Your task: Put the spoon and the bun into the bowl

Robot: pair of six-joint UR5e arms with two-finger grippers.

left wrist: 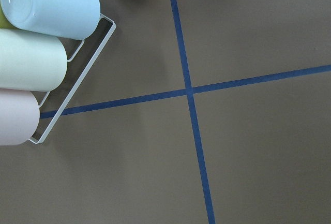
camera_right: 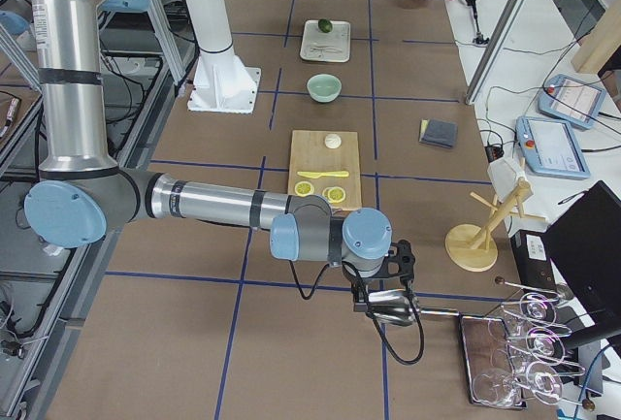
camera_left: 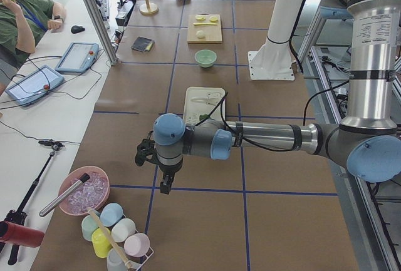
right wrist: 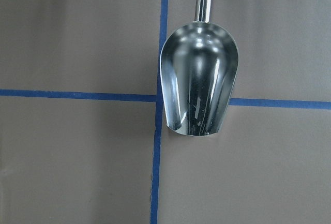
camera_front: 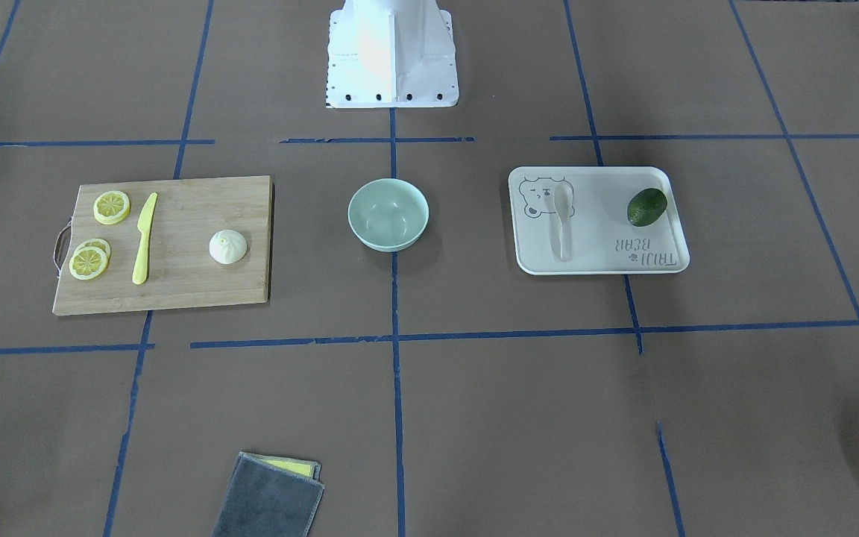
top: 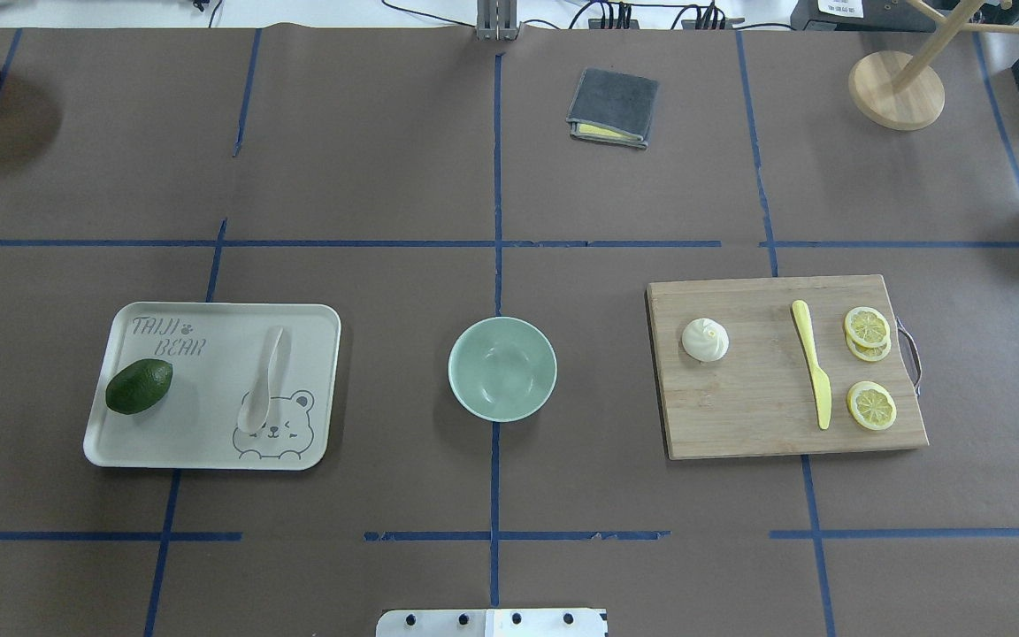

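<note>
The pale mint-green bowl (top: pixel 502 368) (camera_front: pixel 388 214) stands empty at the table's middle. The white spoon (top: pixel 264 380) (camera_front: pixel 562 220) lies on the white bear-print tray (top: pixel 200 425) on the robot's left side. The white pleated bun (top: pixel 705 340) (camera_front: pixel 227 247) sits on the wooden cutting board (top: pixel 757 425) on the robot's right side. My left gripper (camera_left: pixel 164 186) hangs over the far left end of the table, far from the tray. My right gripper (camera_right: pixel 383 306) hangs over the far right end, beyond the board. Both are open.
A dark green fruit (top: pixel 139 387) lies on the tray. A yellow knife (top: pixel 811 363) and lemon slices (top: pixel 869 405) lie on the board. A grey cloth (top: pixel 612 108) and a wooden stand (top: pixel 897 88) are at the far side. A metal scoop (right wrist: pixel 199 84) lies under the right wrist, racked cups (left wrist: pixel 41 38) under the left.
</note>
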